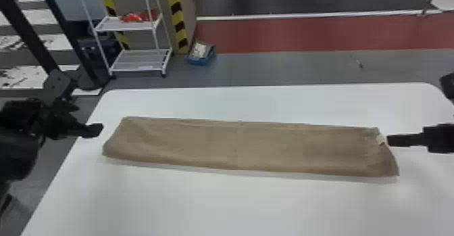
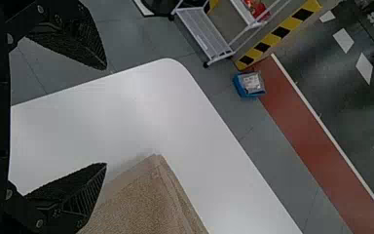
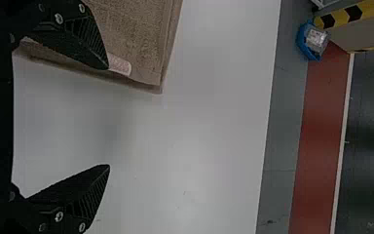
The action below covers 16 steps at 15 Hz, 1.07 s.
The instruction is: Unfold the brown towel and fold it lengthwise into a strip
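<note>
The brown towel [image 1: 236,147] lies as a long strip from left to right across the white table, a small pale tag at its right end. Just off its left end is my left gripper [image 1: 94,130]; in the left wrist view the left gripper [image 2: 106,116] is open, a towel corner [image 2: 146,200] near one finger. Beside the right end is my right gripper [image 1: 393,140]. The right wrist view has the right gripper [image 3: 109,116] open, one finger over the edge of the towel [image 3: 131,34] by its tag, nothing between the two fingers.
The white table [image 1: 216,205] extends in front of and behind the towel. Beyond its far edge, on the floor, stand a white wire shelf [image 1: 142,61] holding red items and a blue bin [image 1: 201,57]. A black frame stands past the table's left side.
</note>
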Tool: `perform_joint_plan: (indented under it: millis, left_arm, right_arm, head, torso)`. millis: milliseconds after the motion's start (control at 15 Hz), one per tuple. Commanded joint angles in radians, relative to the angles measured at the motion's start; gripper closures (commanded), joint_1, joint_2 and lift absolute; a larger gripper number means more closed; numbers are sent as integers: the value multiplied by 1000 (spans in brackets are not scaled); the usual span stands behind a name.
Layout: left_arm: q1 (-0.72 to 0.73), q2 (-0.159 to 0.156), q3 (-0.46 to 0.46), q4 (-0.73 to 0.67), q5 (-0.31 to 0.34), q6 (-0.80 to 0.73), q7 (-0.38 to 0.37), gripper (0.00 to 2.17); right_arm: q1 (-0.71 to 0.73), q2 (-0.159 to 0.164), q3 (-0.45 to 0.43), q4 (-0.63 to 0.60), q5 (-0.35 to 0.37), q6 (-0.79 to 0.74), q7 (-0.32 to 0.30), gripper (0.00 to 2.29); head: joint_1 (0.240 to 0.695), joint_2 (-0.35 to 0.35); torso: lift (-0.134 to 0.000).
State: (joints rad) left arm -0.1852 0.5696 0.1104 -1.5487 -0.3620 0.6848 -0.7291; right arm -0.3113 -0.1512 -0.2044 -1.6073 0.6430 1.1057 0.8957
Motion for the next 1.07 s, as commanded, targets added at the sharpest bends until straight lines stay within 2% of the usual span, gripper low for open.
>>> perform_joint_plan:
  millis: [0,333,733,1000]
  left_arm:
    - [3,1,0,-1,0,-1,-1,211]
    - [6,3,0,-1,0,-7,-1,211]
    - [6,1,0,-1,0,-7,0,211]
    - [7,1,0,-1,0,-7,-1,211]
  right_arm:
    - [-26,18,25,43,1,-8,-6,188]
    - [-64,38,66,103,14,-8,-34,221]
    - [-78,41,79,139,17,-8,-49,296]
    - [-86,47,85,158,15,-23,-61,451]
  head:
    - [695,115]
    - [695,144]
    - [695,151]
    - [695,152]
  torso:
    - [-125]
    - [-125]
    - [-125]
    - [-125]
